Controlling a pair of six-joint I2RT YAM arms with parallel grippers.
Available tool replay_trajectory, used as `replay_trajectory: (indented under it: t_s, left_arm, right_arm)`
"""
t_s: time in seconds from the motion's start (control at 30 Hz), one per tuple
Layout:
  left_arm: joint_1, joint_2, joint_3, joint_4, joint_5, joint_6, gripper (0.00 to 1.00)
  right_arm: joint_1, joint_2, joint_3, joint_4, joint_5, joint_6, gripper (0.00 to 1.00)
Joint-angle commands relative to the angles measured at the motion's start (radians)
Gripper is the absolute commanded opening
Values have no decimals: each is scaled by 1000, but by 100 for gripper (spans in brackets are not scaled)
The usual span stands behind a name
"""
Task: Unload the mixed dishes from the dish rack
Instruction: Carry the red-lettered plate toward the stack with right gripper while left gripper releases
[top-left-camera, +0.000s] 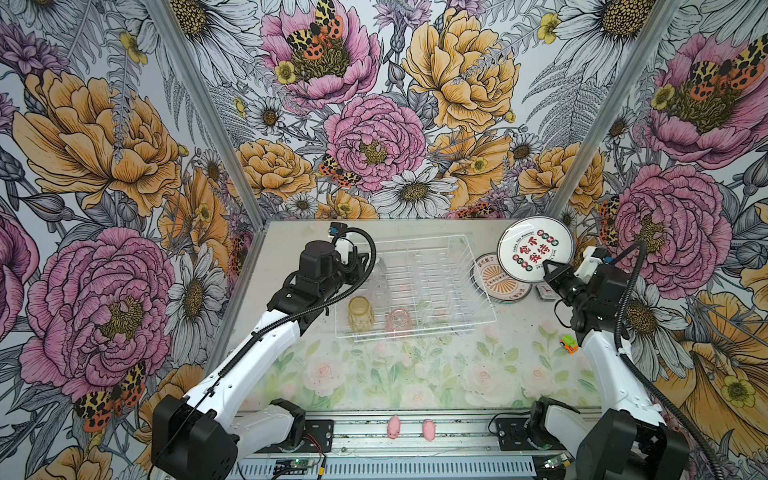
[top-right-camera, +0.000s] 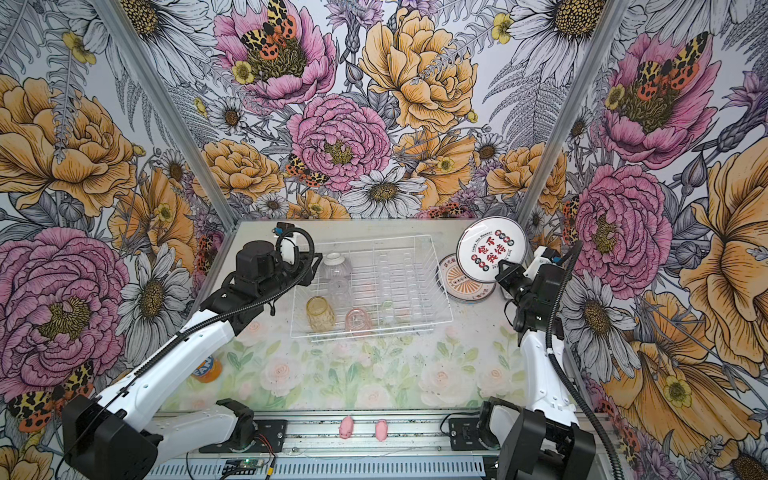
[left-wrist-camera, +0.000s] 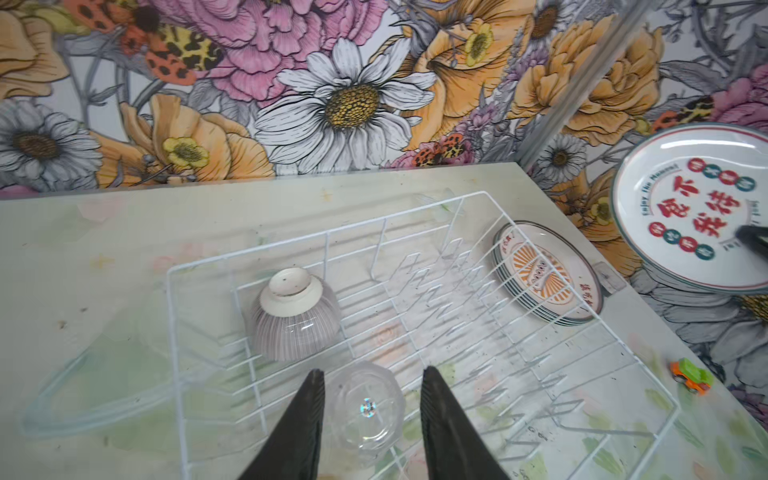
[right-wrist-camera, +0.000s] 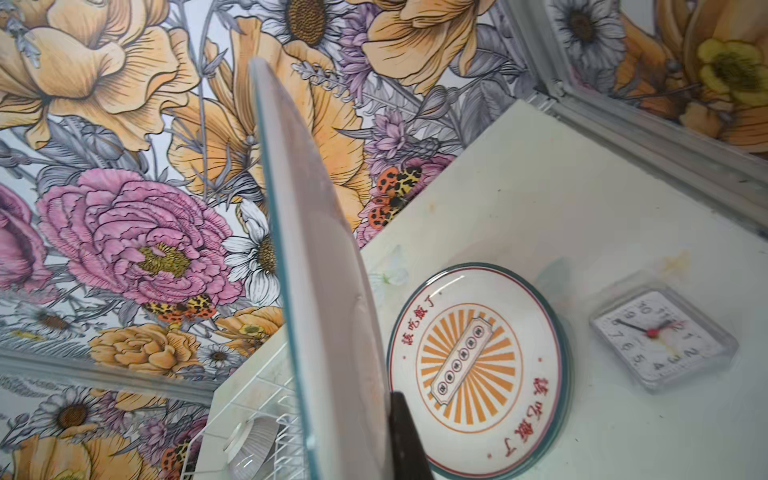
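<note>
Well above the clear tumbler (left-wrist-camera: 365, 409), the left gripper (left-wrist-camera: 372, 370) is part open; slick glass likely wants a mid-wall grip. At frame right, the right gripper (top-left-camera: 550, 268) clamps the rim of the plate (top-left-camera: 534, 245).

We count one dish rack (top-left-camera: 449, 299), one bowl (left-wrist-camera: 293, 320) and three glasses: amber tumbler (top-left-camera: 360, 313), pink tumbler (top-left-camera: 399, 322), clear tumbler (left-wrist-camera: 363, 409). We see one lifted plate (top-left-camera: 535, 249) and one plate stack (top-left-camera: 500, 286), its layers uncountable. We also count two pig figures (top-left-camera: 393, 427) (top-left-camera: 429, 429), one toy car (top-left-camera: 568, 344), one clock (right-wrist-camera: 660, 336) and one orange bottle (top-right-camera: 206, 368).
</note>
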Motion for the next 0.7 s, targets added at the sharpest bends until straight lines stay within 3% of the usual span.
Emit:
replay_trajectory:
  t_s: [0.0,0.27,0.67]
  left_arm:
    - [76,-9,-52,-67,-24,-24,39]
    - [112,-17,-81,-43,18,-37,39]
    - [107,30,-68,-5,70,-55,38]
  right_arm:
    - [-10,48,-3,28,28,-16,0]
    - [-9,206,-35,156,-83,67,0]
    - [-1,355,-45,225,-121,106,0]
